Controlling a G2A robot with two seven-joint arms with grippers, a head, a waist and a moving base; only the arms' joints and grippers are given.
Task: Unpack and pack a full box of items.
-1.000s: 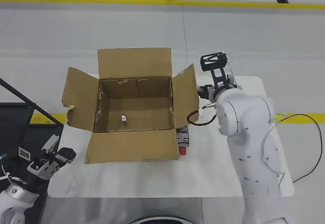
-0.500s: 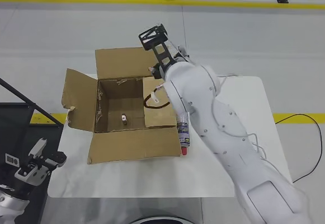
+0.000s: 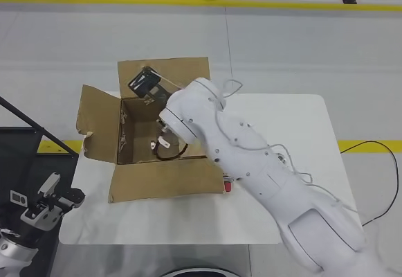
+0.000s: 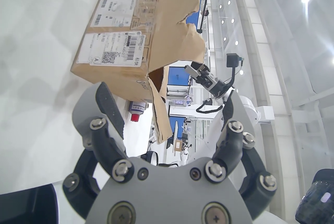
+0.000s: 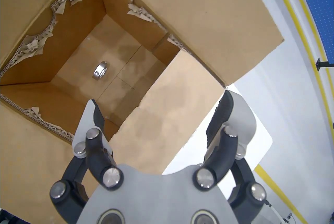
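An open cardboard box (image 3: 160,181) stands mid-table with its flaps spread. A small metal ring (image 3: 153,145) lies alone on its floor, also seen in the right wrist view (image 5: 99,70). My right arm stretches across the box, and its gripper (image 3: 146,82) hangs open and empty above the far side; one flap (image 5: 161,115) leans in over the opening below it. My left gripper (image 3: 64,192) is open and empty, off the table's near left corner, facing the labelled box side (image 4: 117,47). A spray can (image 4: 137,109) with a red cap lies beside the box.
The spray can's red cap (image 3: 227,184) pokes out from under my right arm by the box's near right corner. A black stand (image 3: 14,114) slants at the far left. The white table (image 3: 290,124) stretches to the right of the box.
My right arm swung left from the table's right side to over the box, pushing the right flap inward. The left gripper drew back slightly from the table.
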